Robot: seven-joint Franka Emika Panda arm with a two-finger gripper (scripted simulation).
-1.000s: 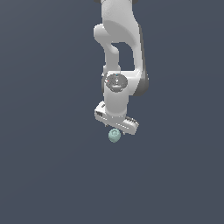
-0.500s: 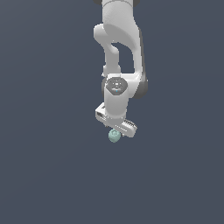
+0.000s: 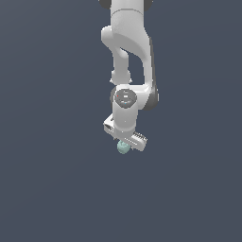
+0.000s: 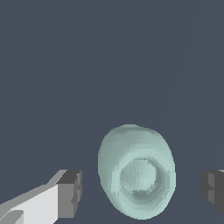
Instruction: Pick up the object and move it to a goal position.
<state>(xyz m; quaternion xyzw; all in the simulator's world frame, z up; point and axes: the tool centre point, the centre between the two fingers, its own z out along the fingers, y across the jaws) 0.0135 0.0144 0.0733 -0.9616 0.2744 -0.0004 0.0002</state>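
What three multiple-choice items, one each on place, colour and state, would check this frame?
1. Where is the object relative to the fingers?
A. between them
B. far outside them
C. above the wrist

2. What colour is the object?
A. red
B. pale teal-green
C. yellow

3. How does the gripper stand?
A. shut on the object
B. open, fingers clear of the object
C. out of view

Key: 1 A, the wrist view shows a finger on each side of it. 2 B, both views show that tint. 3 B, bare floor shows between each finger and the object.
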